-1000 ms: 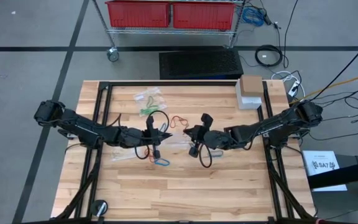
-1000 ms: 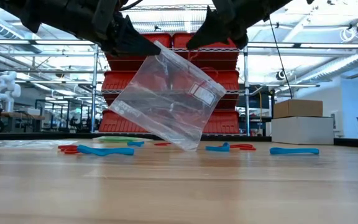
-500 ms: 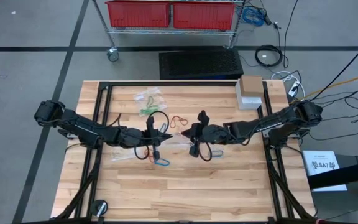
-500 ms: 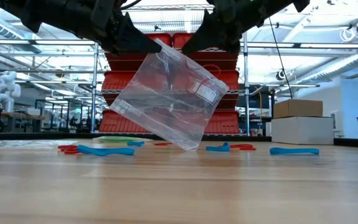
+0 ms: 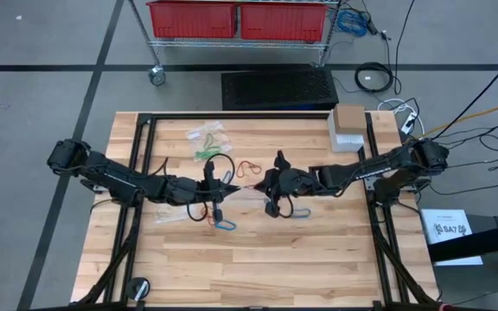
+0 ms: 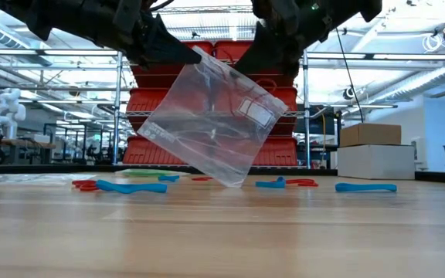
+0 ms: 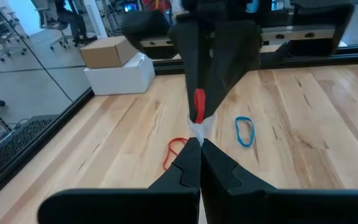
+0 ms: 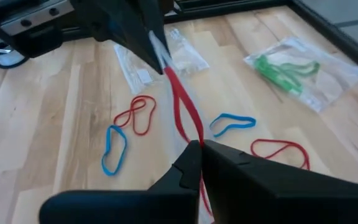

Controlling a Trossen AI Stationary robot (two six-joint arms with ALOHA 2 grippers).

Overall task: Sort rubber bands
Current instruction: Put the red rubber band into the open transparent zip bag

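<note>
A clear plastic bag (image 6: pixel 207 120) hangs tilted over the middle of the table, with my left gripper (image 5: pixel 232 186) shut on its top edge. My right gripper (image 5: pixel 262 183) faces it, almost tip to tip, shut on a red rubber band (image 8: pixel 180 102). Loose on the wood lie more rubber bands: red (image 8: pixel 135 115), blue (image 8: pixel 114 149), blue (image 8: pixel 232 124) and red (image 8: pixel 281 149). Green bands sit inside a second clear bag (image 8: pixel 291 68) that lies flat at the far side. My left gripper pinches the bag's top edge (image 7: pixel 197 127) at its upper corner between its two shut fingers, coming nearly level from the table's left. The bag hangs slanted below the fingers. My right gripper pinches one end of the red band (image 8: pixel 194 138) between its shut fingers, slanting down from the table's right. The band is clear of the table and runs as two close strands to the bag's edge at the left fingertips (image 8: pixel 157 53).
A third clear bag (image 5: pixel 167 216) lies flat at the left, near my left arm. A cardboard box on a white box (image 5: pixel 348 128) stands at the far right corner. Black frame rails (image 5: pixel 137 173) run along both table sides.
My right gripper has dipped a little, tipping and rolling a little as it went. The bag and my left gripper have stayed where they were.
</note>
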